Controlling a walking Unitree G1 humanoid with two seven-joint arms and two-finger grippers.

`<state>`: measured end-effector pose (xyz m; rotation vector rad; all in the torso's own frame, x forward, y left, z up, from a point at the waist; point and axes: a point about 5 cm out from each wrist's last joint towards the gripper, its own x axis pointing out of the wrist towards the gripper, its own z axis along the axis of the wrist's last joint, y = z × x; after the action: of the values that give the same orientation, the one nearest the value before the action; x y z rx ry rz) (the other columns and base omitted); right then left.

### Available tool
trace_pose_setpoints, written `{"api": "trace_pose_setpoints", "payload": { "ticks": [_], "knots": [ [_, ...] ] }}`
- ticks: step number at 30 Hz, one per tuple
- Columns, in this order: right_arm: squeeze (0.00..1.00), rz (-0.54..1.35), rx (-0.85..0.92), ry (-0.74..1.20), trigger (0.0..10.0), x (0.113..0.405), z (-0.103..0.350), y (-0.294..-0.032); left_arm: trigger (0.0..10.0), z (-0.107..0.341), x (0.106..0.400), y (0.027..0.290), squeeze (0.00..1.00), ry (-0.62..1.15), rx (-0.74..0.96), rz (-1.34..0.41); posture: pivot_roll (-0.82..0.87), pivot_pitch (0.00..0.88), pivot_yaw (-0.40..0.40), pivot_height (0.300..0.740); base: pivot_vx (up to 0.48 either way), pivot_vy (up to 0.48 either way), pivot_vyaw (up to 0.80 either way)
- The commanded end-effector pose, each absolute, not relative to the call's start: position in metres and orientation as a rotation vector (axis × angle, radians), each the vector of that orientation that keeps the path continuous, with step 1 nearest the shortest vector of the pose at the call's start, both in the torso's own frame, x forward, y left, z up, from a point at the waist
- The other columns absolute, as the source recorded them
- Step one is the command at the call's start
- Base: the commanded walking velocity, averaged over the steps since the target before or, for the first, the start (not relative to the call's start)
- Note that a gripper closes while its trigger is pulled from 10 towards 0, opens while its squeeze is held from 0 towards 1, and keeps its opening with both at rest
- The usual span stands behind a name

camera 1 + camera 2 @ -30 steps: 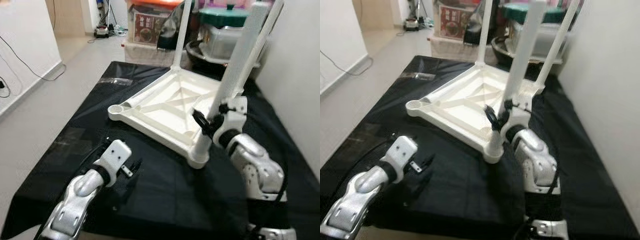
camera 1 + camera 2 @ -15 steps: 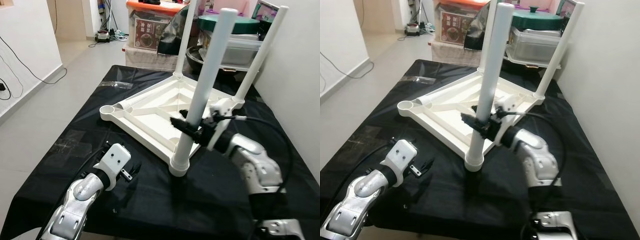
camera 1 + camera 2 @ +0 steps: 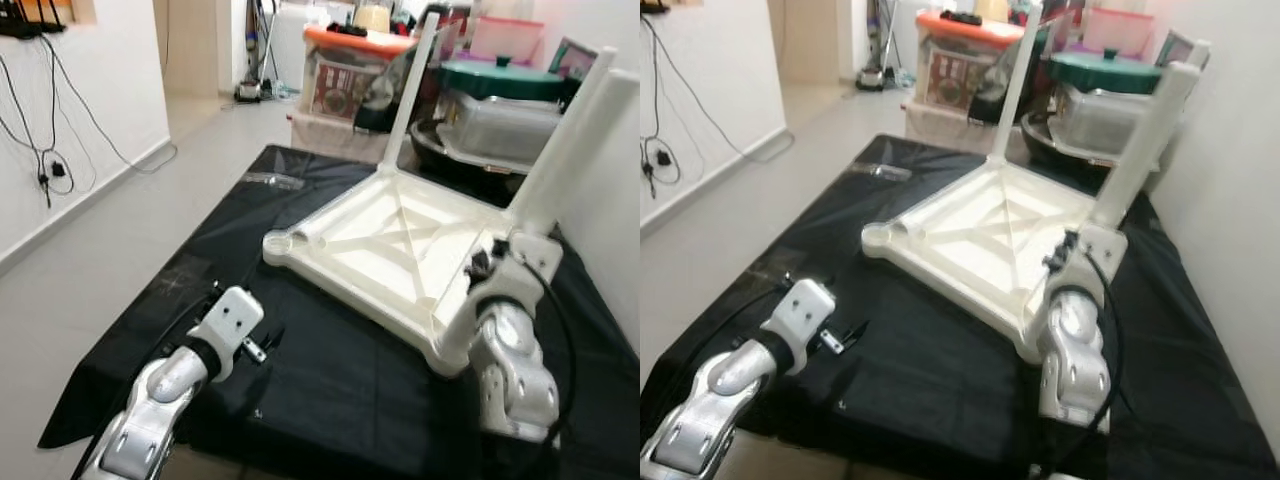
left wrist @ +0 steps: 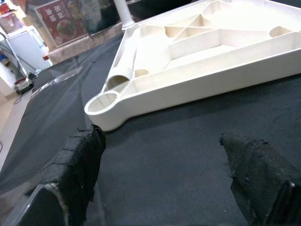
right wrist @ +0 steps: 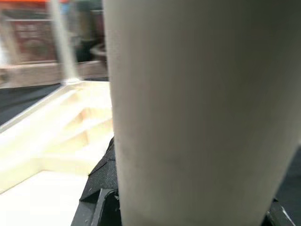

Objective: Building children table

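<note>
The white children's table top (image 3: 390, 240) lies upside down on a black cloth (image 3: 330, 370). One white leg (image 3: 408, 95) stands in its far corner. At the near right corner a second white leg (image 3: 565, 150) leans away to the right, and my right gripper (image 3: 487, 264) is shut on it low down; this leg (image 5: 197, 108) shows very close in the right wrist view. A loose leg (image 4: 126, 59) lies inside the top beside the empty left corner socket (image 4: 106, 101). My left gripper (image 3: 264, 344) hovers open over the cloth short of that socket, its fingers (image 4: 80, 160) holding nothing.
Storage boxes (image 3: 350, 75) and a pot with a green lid (image 3: 500, 80) crowd the floor behind the table. A white wall (image 3: 1230, 200) runs close along the right side. Open floor (image 3: 120, 220) lies to the left, and a strip of clear tape is stuck on the cloth's far left.
The camera has shifted. The held leg, nearly upright half a second ago, now leans to the right with my right gripper still on it. The left arm has stayed put.
</note>
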<state>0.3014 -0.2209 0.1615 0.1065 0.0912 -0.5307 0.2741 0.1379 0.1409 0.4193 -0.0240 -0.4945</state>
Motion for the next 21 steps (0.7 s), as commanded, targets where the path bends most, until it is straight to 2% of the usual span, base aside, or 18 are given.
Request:
{"api": "trace_pose_setpoints", "payload": {
  "ticks": [1, 4, 6, 7, 9, 10, 11, 14, 15, 17, 19, 20, 21],
  "knots": [
    [0.0, -0.705, 0.055, 0.377, 0.0, 0.28, 0.107, -0.243, 10.0, 0.137, 0.274, 0.136, 0.0, -0.011, 0.421, -0.511, 0.06, 0.0, -0.11, 0.74, 0.0, 0.0, 0.0],
    [0.0, -0.785, 0.048, 0.385, 0.0, 0.279, 0.107, -0.254, 10.0, 0.138, 0.275, 0.135, 0.0, -0.012, 0.42, -0.512, 0.04, 0.0, -0.098, 0.74, 0.0, 0.0, 0.0],
    [0.0, -0.866, 0.041, 0.388, 0.0, 0.287, 0.121, -0.273, 10.0, 0.138, 0.276, 0.134, 0.0, -0.014, 0.419, -0.512, 0.04, 0.0, -0.101, 0.74, 0.0, 0.0, 0.0],
    [0.0, -0.798, 0.064, 0.38, 8.8, 0.295, 0.128, -0.27, 10.0, 0.138, 0.276, 0.134, 0.0, -0.015, 0.419, -0.512, 0.04, 0.0, -0.105, 0.74, 0.0, 0.0, 0.0],
    [0.0, -0.736, 0.081, 0.373, 8.8, 0.301, 0.133, -0.265, 10.0, 0.138, 0.276, 0.134, 0.0, -0.015, 0.418, -0.511, 0.04, 0.0, -0.105, 0.74, 0.0, 0.0, 0.0],
    [0.16, -0.606, 0.124, 0.288, 10.0, 0.311, 0.146, -0.252, 10.0, 0.138, 0.275, 0.135, 0.0, -0.015, 0.418, -0.509, 0.04, 0.0, -0.109, 0.74, 0.0, 0.0, 0.0],
    [1.0, -0.53, 0.14, 0.218, 10.0, 0.316, 0.157, -0.245, 10.0, 0.138, 0.275, 0.135, 0.0, -0.015, 0.419, -0.507, 0.05, 0.0, -0.111, 0.74, 0.0, 0.0, 0.0],
    [1.0, -0.368, 0.117, 0.095, 10.0, 0.328, 0.181, -0.235, 10.0, 0.138, 0.274, 0.136, 0.0, -0.015, 0.418, -0.502, 0.05, 0.0, -0.118, 0.74, 0.0, 0.0, 0.0],
    [0.0, -0.312, 0.129, 0.07, 10.0, 0.332, 0.188, -0.232, 10.0, 0.138, 0.274, 0.136, 0.0, -0.015, 0.418, -0.5, 0.05, 0.0, -0.118, 0.74, 0.0, 0.0, 0.0],
    [0.0, -0.312, 0.129, 0.07, 10.0, 0.332, 0.188, -0.232, 10.0, 0.138, 0.274, 0.136, 0.0, -0.015, 0.418, -0.5, 0.05, 0.0, -0.118, 0.74, 0.0, 0.0, 0.0],
    [0.0, -0.138, 0.165, -0.017, 10.0, 0.338, 0.209, -0.226, 10.0, 0.138, 0.274, 0.137, 0.0, -0.014, 0.419, -0.497, 0.05, 0.0, -0.12, 0.74, 0.0, 0.0, 0.0],
    [0.0, -0.138, 0.165, -0.017, 10.0, 0.338, 0.209, -0.226, 10.0, 0.138, 0.274, 0.137, 0.0, -0.014, 0.419, -0.497, 0.05, 0.0, -0.12, 0.74, 0.0, 0.0, 0.0],
    [0.0, -0.003, 0.159, -0.059, 10.0, 0.338, 0.218, -0.22, 10.0, 0.138, 0.274, 0.137, 0.0, -0.014, 0.419, -0.497, 0.05, 0.0, -0.12, 0.74, 0.0, 0.0, 0.0]
  ]
}}
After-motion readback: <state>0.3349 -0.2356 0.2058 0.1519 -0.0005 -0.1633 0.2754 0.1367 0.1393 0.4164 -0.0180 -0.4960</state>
